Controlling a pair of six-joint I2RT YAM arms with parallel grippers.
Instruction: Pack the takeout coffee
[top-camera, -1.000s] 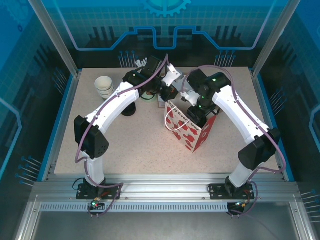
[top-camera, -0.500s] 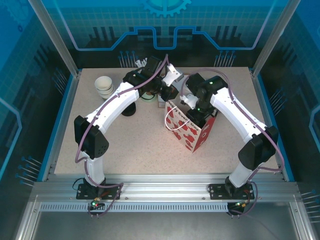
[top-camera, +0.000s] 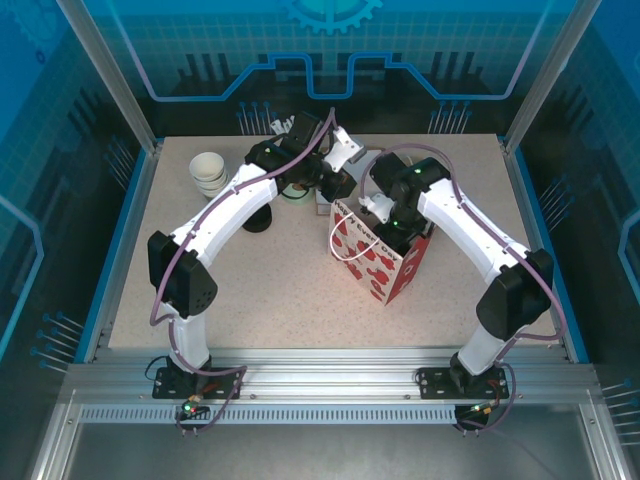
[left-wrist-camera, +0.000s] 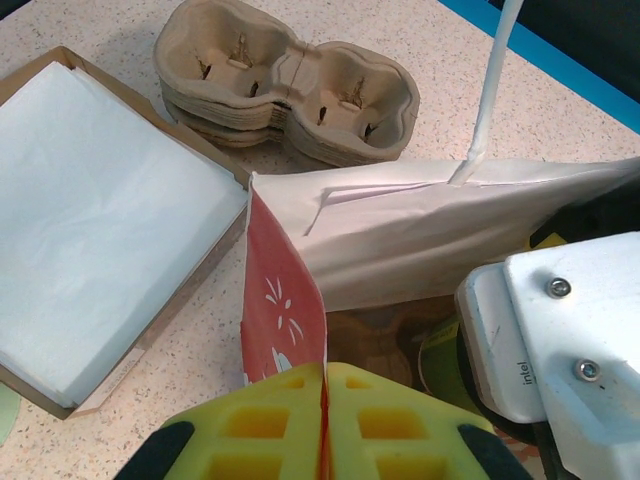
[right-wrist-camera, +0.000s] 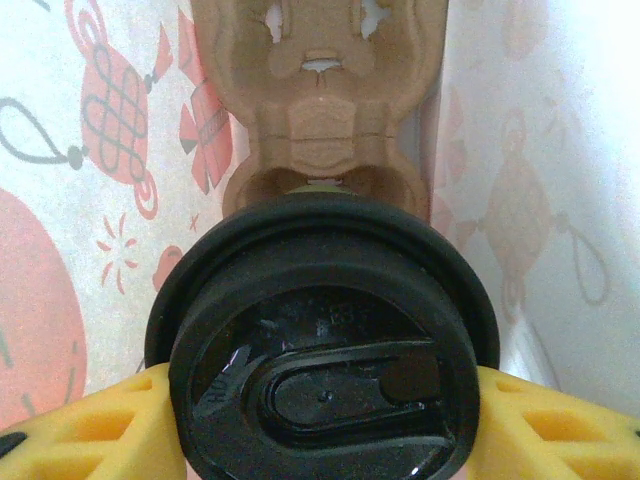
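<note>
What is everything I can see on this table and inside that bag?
takeout coffee: one, black lid, inside the bag
paper bag: one, red-and-white, mid-table
cup carrier: one, brown, in the bag under the coffee
carrier stack: one, brown, beside the box
box of sheets: one, brown, white sheets, beside the bag
cup stack: one, pale, far left
dark round thing: one, black, left of the bag
left pincer: one, yellow, shut on the bag's edge
right pincer: one, yellow, gripping the coffee

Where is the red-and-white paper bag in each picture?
Top external: paper bag at centre, between the arms.
Left wrist: paper bag mid-frame, its red edge pinched by the left gripper.
Right wrist: paper bag walls flank the black-lidded cup.
Shared landmark: brown cup carrier inside, both wrist views.
</note>
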